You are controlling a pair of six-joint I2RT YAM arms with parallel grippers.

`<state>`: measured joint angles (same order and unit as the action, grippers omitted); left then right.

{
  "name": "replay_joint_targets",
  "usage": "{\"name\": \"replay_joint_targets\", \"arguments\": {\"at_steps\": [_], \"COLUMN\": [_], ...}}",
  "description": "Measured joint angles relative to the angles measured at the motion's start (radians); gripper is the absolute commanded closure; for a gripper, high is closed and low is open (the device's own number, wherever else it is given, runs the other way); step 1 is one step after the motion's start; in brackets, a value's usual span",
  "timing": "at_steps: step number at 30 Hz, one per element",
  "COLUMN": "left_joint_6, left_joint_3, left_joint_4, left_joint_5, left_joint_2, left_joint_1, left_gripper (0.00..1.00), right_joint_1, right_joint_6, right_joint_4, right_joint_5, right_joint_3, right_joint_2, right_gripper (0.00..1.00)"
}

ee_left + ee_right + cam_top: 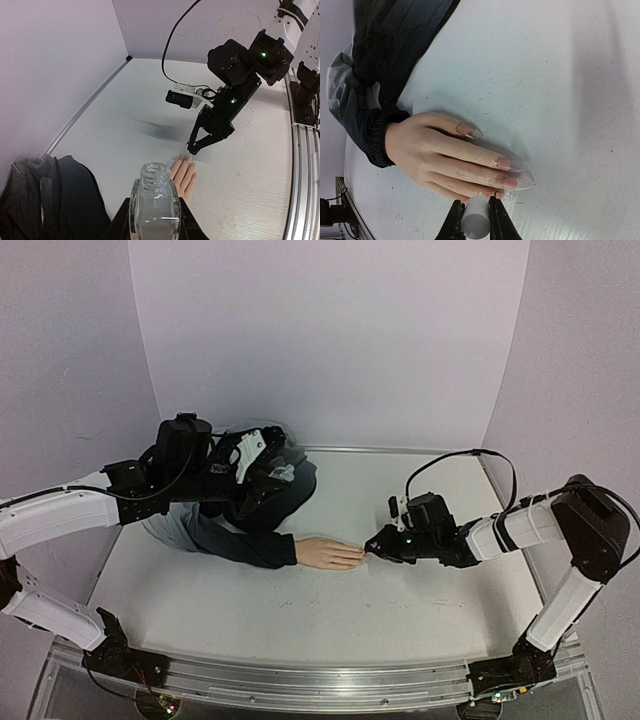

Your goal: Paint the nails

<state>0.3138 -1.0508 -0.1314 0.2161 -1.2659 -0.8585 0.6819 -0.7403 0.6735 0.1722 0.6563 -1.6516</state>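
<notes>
The pale mannequin hand [325, 553] lies flat on the table, fingers pointing right, its wrist in a dark jacket sleeve [250, 540]. The nails [504, 163] are pinkish with long clear tips. My right gripper [372, 548] is shut on a white brush cap [475, 222] right at the fingertips, over the lowest finger in the right wrist view. The brush tip itself is hidden under the cap there. My left gripper [155, 215] is shut on an open clear glass bottle [155, 195], held upright above the sleeve, behind the hand.
The bunched navy-and-grey jacket [255, 485] lies at the back left under my left arm. A metal rail [300, 680] runs along the near table edge. Purple walls [330, 340] enclose the back and sides.
</notes>
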Motion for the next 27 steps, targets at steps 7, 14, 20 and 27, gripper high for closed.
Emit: {"name": "replay_joint_targets", "arguments": {"at_steps": [7, 14, 20, 27], "left_joint_6": [0.000, 0.000, 0.000, 0.000], "left_joint_3": [0.000, 0.000, 0.000, 0.000], "left_joint_4": [0.000, 0.000, 0.000, 0.000], "left_joint_5": [0.000, 0.000, 0.000, 0.001], "left_joint_2": [0.000, 0.000, 0.000, 0.000], "left_joint_1": [0.000, 0.000, 0.000, 0.000], "left_gripper": [1.00, 1.00, 1.00, 1.00], "right_joint_1": [0.002, 0.002, 0.002, 0.002], "right_joint_6": [-0.001, -0.002, -0.005, -0.010], "right_joint_4": [0.003, 0.004, 0.004, 0.001], "right_joint_5": [0.003, 0.002, -0.001, -0.002], "right_joint_3": [0.010, 0.010, 0.008, -0.002], "right_joint_2": [-0.034, -0.035, -0.035, -0.035], "right_gripper": [1.00, 1.00, 1.00, 1.00]}}
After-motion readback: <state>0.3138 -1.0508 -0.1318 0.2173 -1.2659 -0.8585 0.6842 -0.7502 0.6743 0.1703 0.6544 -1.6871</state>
